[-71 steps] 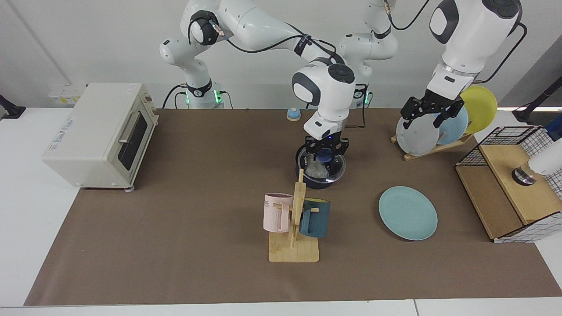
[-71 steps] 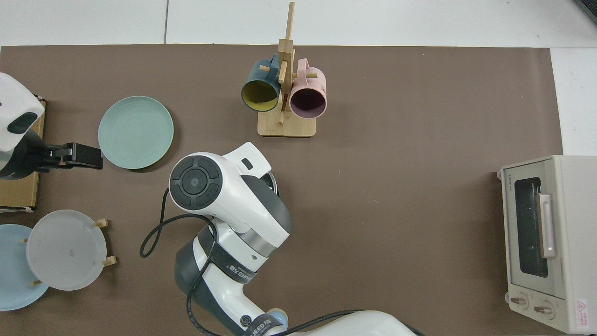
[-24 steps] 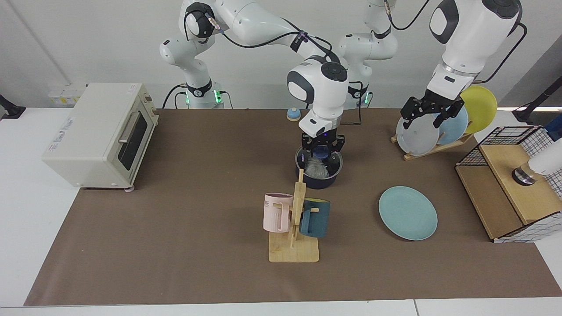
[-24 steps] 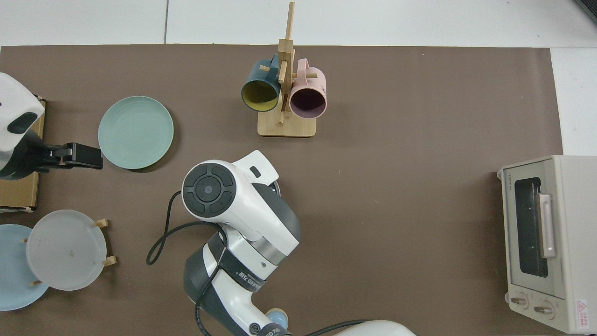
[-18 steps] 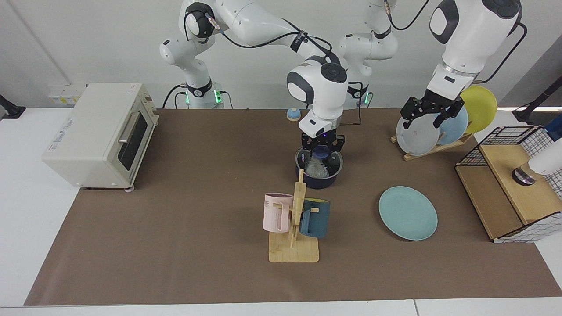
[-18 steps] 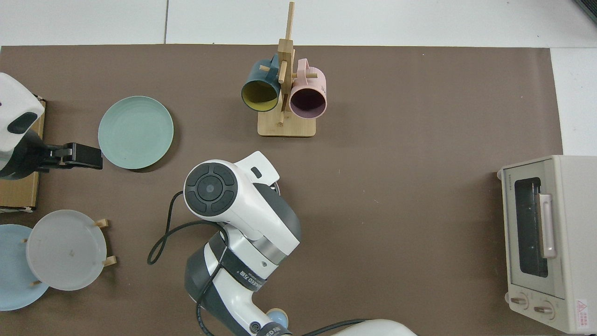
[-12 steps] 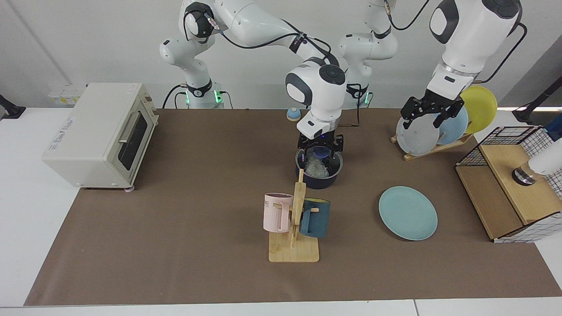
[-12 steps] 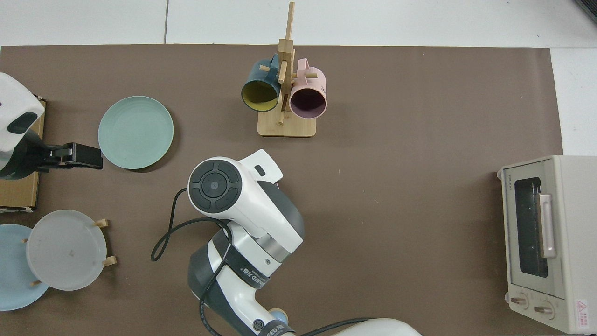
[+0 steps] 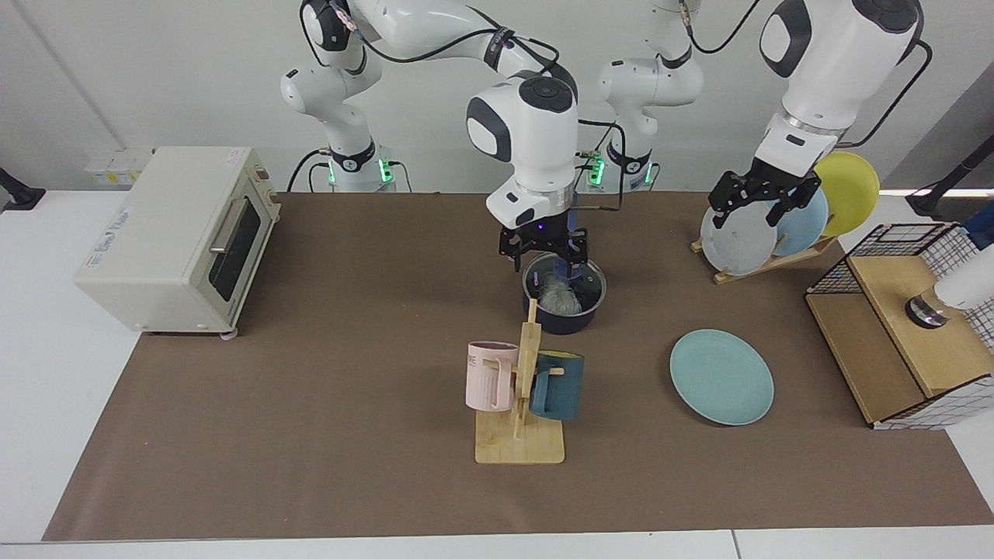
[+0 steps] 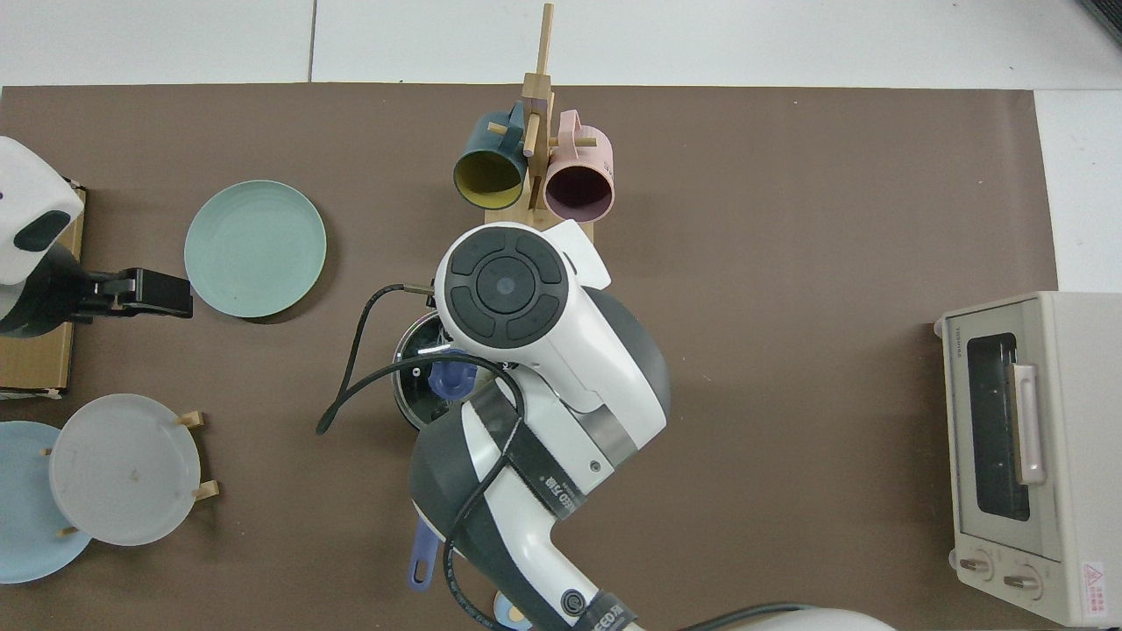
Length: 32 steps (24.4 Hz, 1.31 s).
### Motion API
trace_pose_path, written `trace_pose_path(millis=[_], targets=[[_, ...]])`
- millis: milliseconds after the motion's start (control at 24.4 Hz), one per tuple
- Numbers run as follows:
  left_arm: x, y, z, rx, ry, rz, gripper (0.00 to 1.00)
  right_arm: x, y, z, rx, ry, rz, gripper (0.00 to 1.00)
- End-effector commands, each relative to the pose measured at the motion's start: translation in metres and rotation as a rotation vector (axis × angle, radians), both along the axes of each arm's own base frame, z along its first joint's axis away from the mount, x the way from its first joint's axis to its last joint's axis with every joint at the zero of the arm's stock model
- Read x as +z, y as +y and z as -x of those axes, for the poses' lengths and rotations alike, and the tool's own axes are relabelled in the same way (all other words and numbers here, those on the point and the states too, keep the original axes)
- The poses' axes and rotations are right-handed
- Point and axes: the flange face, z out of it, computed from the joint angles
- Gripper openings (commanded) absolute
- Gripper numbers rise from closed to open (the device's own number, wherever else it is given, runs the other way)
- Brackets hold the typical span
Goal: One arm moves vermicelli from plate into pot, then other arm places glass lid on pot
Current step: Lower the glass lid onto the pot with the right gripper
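The dark navy pot point(image 9: 564, 319) stands mid-table with the glass lid point(image 9: 584, 289) lying on it, blue knob point(image 9: 569, 270) up. The whitish vermicelli point(image 9: 554, 296) shows through the glass inside the pot. My right gripper point(image 9: 545, 255) hangs open just above the lid, a little to the view's left of the knob, holding nothing. The teal plate point(image 9: 722, 376) lies bare at the right. My left gripper point(image 9: 759, 203) waits open by the plate rack. From above, the right arm's wrist point(image 10: 504, 289) covers most of the lid point(image 10: 417, 352); the pot's handle point(image 10: 423, 550) sticks out below.
A wooden mug rack point(image 9: 522, 404) with a pink and a teal mug stands just in front of the pot. A toaster oven point(image 9: 175, 237) sits at the left. An upright plate rack point(image 9: 765, 233) and a wire basket with a wooden box point(image 9: 908, 326) are at the right.
The right gripper set the lid on the pot, let go of the knob, then lifted and shifted toward the view's left. The left arm has not moved.
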Motion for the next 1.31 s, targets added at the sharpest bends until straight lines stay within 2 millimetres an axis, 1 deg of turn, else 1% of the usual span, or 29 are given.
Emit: trace_pose_path(millis=[0, 82, 164, 287, 369, 410, 451, 492, 533, 574, 615, 738, 984, 1189, 1271], targets=[[0.004, 0.002, 0.002, 0.013, 0.006, 0.007, 1.00, 0.005, -0.017, -0.024, -0.011, -0.036, 0.001, 1.00], [0.004, 0.002, 0.002, 0.013, 0.006, 0.007, 1.00, 0.000, -0.017, -0.031, 0.024, -0.045, 0.009, 1.00], [0.004, 0.002, 0.002, 0.013, 0.006, 0.007, 1.00, -0.008, -0.010, -0.034, 0.047, -0.046, 0.016, 0.98], [0.004, 0.002, 0.002, 0.013, 0.006, 0.007, 1.00, -0.028, 0.006, -0.033, 0.071, -0.052, 0.027, 0.81], [0.004, 0.002, 0.002, 0.015, 0.006, 0.007, 1.00, -0.038, 0.020, -0.027, 0.094, -0.059, 0.035, 0.68], [0.004, 0.002, 0.002, 0.015, 0.006, 0.007, 1.00, -0.042, 0.023, -0.027, 0.103, -0.065, 0.042, 0.56], [0.004, 0.002, 0.002, 0.013, 0.006, 0.007, 1.00, -0.048, 0.025, -0.027, 0.109, -0.065, 0.056, 0.41], [0.004, 0.002, 0.002, 0.015, 0.006, 0.007, 1.00, -0.052, 0.028, -0.026, 0.117, -0.067, 0.065, 0.30], [0.004, 0.002, 0.002, 0.013, 0.006, 0.007, 1.00, -0.054, 0.038, -0.020, 0.135, -0.070, 0.067, 0.14], [0.004, 0.002, 0.002, 0.015, 0.006, 0.007, 1.00, -0.057, 0.043, -0.016, 0.141, -0.068, 0.070, 0.02], [0.004, 0.002, 0.002, 0.013, 0.006, 0.007, 1.00, -0.060, 0.046, -0.015, 0.143, -0.068, 0.069, 0.00], [0.004, 0.002, 0.002, 0.015, 0.006, 0.007, 1.00, -0.068, 0.058, -0.009, 0.160, -0.076, 0.063, 0.00], [0.004, 0.002, 0.002, 0.015, 0.006, 0.007, 1.00, -0.081, 0.066, -0.005, 0.173, -0.076, 0.063, 0.00], [0.004, 0.002, 0.002, 0.015, 0.006, 0.007, 1.00, -0.086, 0.078, 0.005, 0.197, -0.083, 0.064, 0.00], [0.004, 0.002, 0.002, 0.015, 0.006, 0.007, 1.00, -0.093, 0.078, 0.007, 0.200, -0.084, 0.063, 0.00]])
